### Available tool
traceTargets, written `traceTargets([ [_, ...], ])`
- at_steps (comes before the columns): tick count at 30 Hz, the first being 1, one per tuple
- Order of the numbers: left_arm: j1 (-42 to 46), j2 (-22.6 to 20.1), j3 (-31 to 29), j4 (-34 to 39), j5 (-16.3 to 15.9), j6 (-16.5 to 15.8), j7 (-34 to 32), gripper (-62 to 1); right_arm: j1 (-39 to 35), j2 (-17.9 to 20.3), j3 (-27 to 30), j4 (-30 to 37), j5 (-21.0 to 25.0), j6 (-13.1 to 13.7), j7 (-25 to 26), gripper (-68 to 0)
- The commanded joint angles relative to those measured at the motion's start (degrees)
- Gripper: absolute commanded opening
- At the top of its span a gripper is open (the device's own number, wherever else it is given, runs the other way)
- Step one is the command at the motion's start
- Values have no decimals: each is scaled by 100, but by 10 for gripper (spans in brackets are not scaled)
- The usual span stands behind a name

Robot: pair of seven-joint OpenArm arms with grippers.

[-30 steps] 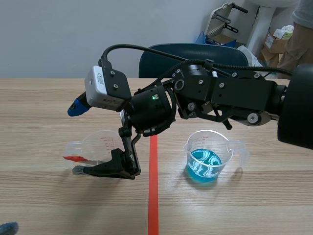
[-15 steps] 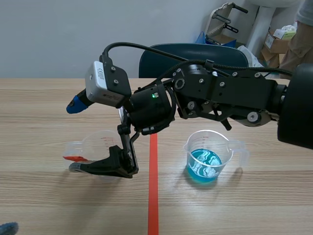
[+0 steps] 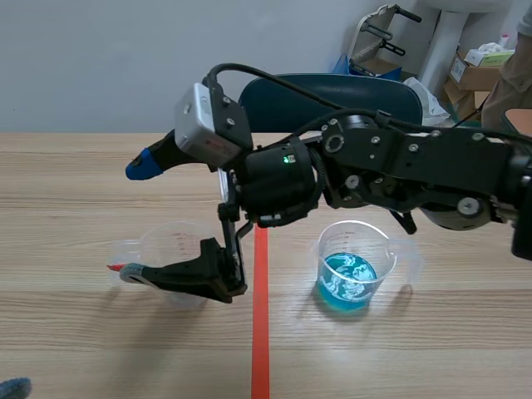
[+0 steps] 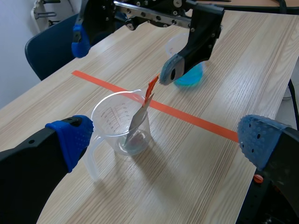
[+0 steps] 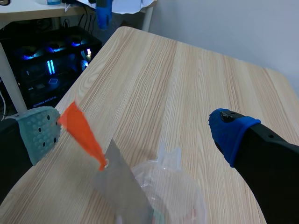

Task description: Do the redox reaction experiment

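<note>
A clear empty beaker (image 3: pixel 170 259) (image 4: pixel 122 125) (image 5: pixel 170 196) stands left of the red tape line. A grey metal strip (image 4: pixel 138 122) (image 5: pixel 122 184) with an orange end (image 5: pixel 80 131) leans in it. My right gripper (image 3: pixel 138 219) (image 5: pixel 136 131) (image 4: pixel 124 57) has reached past the middle and is open wide around the strip's top; its grey-green pad (image 3: pixel 133 273) (image 4: pixel 169 74) touches the orange end, and its blue pad (image 3: pixel 143 166) is far off. A beaker of blue liquid (image 3: pixel 353 268) (image 4: pixel 189 77) stands right of the line. My left gripper (image 4: pixel 166 137) is open, short of the empty beaker.
A blue chair (image 3: pixel 332 93) stands behind the table's far edge. Boxes and a person's sleeve (image 3: pixel 503 79) are at the back right. One blue left pad (image 3: pixel 12 386) shows at the table's near left corner.
The right arm's wrist has shifted right and a little up. Its lower finger has risen a little and is still beside the strip's orange end. The beakers have not moved.
</note>
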Motion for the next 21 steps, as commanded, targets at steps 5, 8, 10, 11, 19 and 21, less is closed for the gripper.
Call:
traceTargets([
  [5,-28,61,28,118,-72,-11,-81,14,-435,739,487,874,400,-9,-48,4],
  [8,-31,61,28,118,-79,-13,-85,14,-763,1169,817,1274,603,-11,-203,4],
  [10,-33,92,28,118,-79,-31,-85,14,-1014,1471,1099,1537,737,-13,-330,4],
  [11,-35,114,28,118,-79,-28,-85,14,-1158,1617,1250,1663,813,-13,-400,4],
  [19,-315,444,28,118,-76,-31,-83,14,-2627,2542,2830,2439,1340,-83,-1010,4],
  [21,-433,595,28,118,-74,-31,-76,14,-3086,2677,3348,2577,1429,-98,-1145,4],
])
